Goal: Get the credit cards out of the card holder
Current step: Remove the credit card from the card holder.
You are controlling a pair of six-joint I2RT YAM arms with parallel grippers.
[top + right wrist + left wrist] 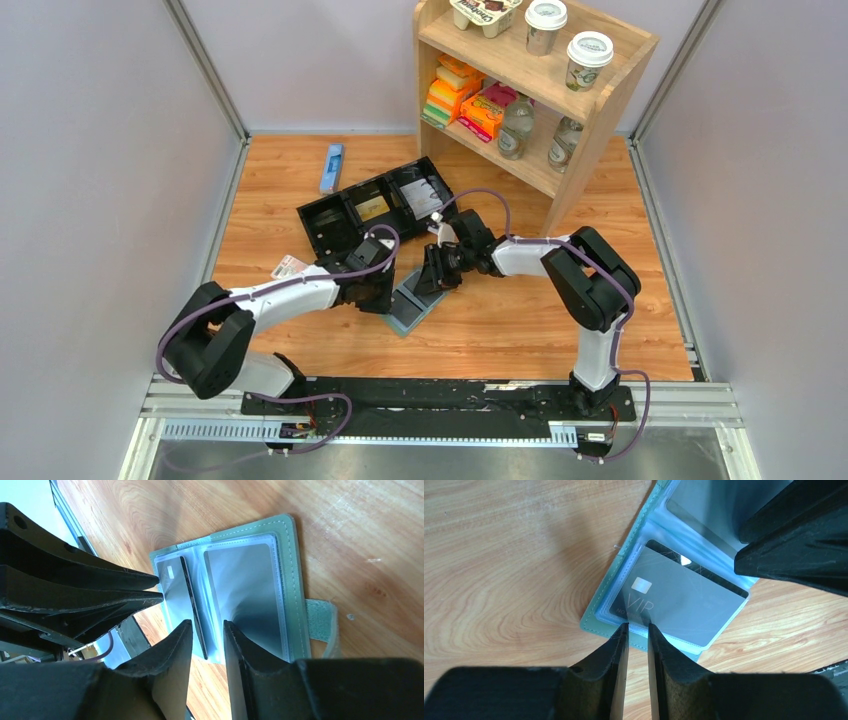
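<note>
Left claw (638,626) and right claw (207,625) hide card holder (295,580) edges; grips unclear.

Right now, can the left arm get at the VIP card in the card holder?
Probably yes. The card holder lies open and the VIP card sits right at the left gripper, with nothing between them. The right gripper is off toward the other panel. A clear pocket covers most of the card.

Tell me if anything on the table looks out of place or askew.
The VIP card sits straight in the open card holder, one edge poking past its pocket. The black tray lies at an angle.
</note>
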